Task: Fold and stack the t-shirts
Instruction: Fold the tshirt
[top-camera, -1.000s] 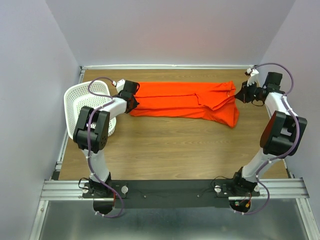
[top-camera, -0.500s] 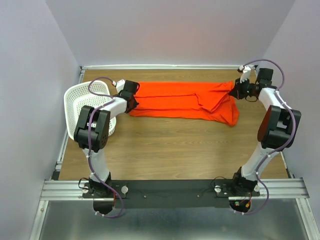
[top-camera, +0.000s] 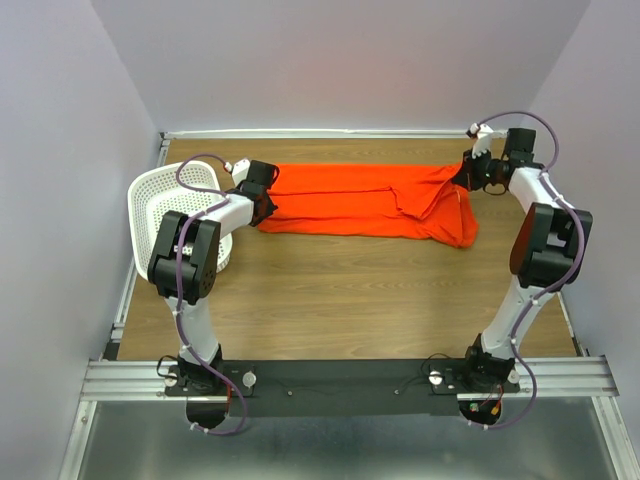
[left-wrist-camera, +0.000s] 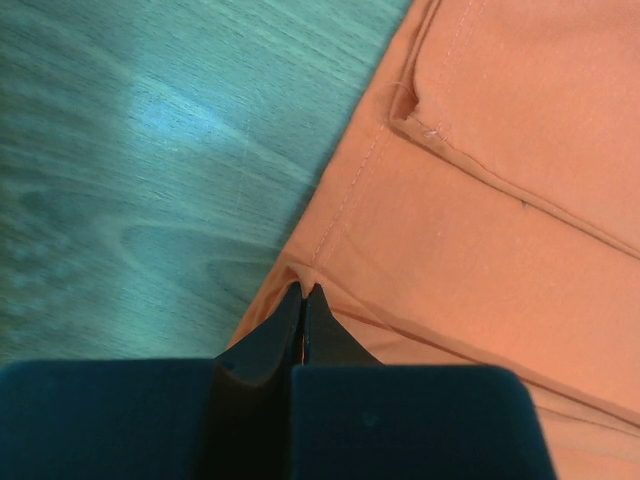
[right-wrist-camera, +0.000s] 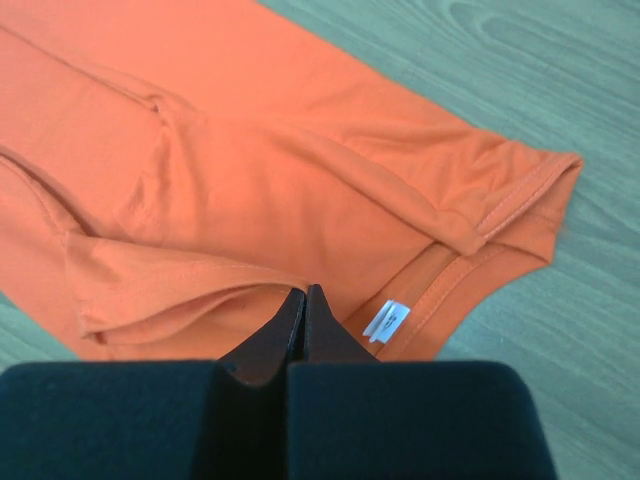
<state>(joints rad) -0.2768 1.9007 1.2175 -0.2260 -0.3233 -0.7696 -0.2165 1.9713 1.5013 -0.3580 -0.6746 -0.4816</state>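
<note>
T-shirt (top-camera: 365, 202): bright orange-red, folded lengthwise

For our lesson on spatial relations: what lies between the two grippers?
The orange t-shirt fills that stretch, from the left gripper to the right gripper, each shut on one end; the top view shows it.

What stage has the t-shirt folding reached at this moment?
Done: the t-shirt lies folded lengthwise into a long narrow band across the far side of the table.
In hand: the left gripper and the right gripper are each shut on one end of the band.
Left: folding the band crosswise into a compact packet and setting it down as the stack.
</note>
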